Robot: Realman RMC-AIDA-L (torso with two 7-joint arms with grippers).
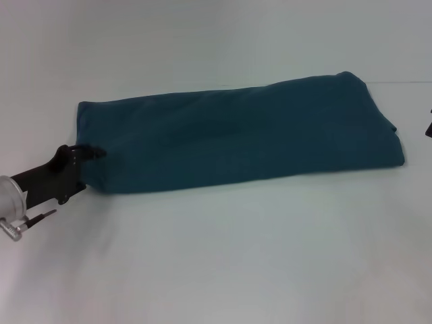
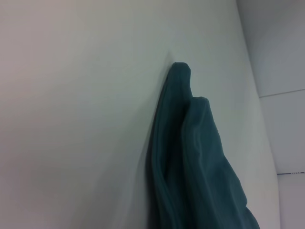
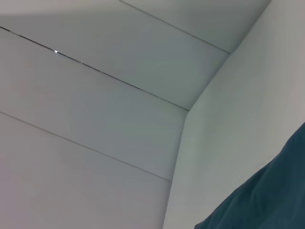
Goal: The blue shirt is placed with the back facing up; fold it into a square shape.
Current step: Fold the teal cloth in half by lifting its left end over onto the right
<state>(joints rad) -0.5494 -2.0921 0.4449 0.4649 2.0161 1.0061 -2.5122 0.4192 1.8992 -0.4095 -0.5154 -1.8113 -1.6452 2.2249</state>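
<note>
The blue shirt (image 1: 236, 135) lies on the white table (image 1: 236, 256), folded into a long band that runs from the left to the far right. No lettering shows. My left gripper (image 1: 92, 153) is at the band's left end, touching its near corner. The left wrist view shows the shirt (image 2: 190, 167) low along the table, with layered folds. My right gripper (image 1: 429, 127) shows only as a dark sliver at the head view's right edge, just beyond the band's right end. The right wrist view shows a corner of the shirt (image 3: 267, 200).
White wall panels (image 3: 95, 119) rise behind the table. Bare tabletop lies in front of the shirt and behind it.
</note>
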